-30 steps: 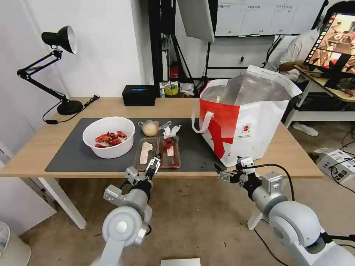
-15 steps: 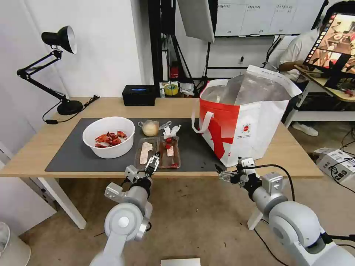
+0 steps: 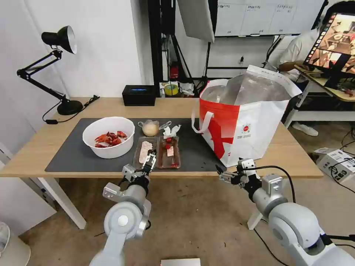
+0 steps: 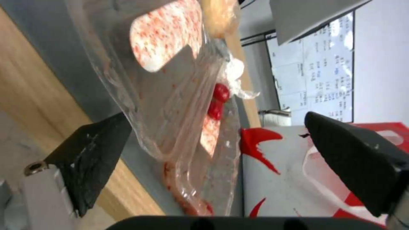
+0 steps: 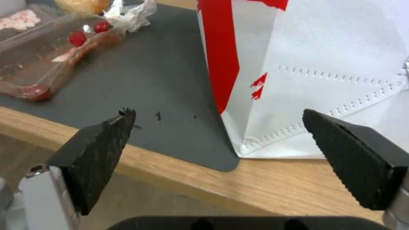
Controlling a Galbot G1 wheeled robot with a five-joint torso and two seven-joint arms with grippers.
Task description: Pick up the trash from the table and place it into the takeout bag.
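Head view: trays (image 3: 158,152) lie lengthwise front-to-back.

Head view: high, facing forward and down over the long light-wood table (image 3: 177,107). Left wrist view: very close, low at the near table edge, looking along the two clear shallow plastic trays (image 4: 179,105). Right wrist view: close, low, facing the red-and-white boxy takeout bag (image 5: 306,64). All three share trays, bag and dark grey rectangular mat (image 3: 74,147).
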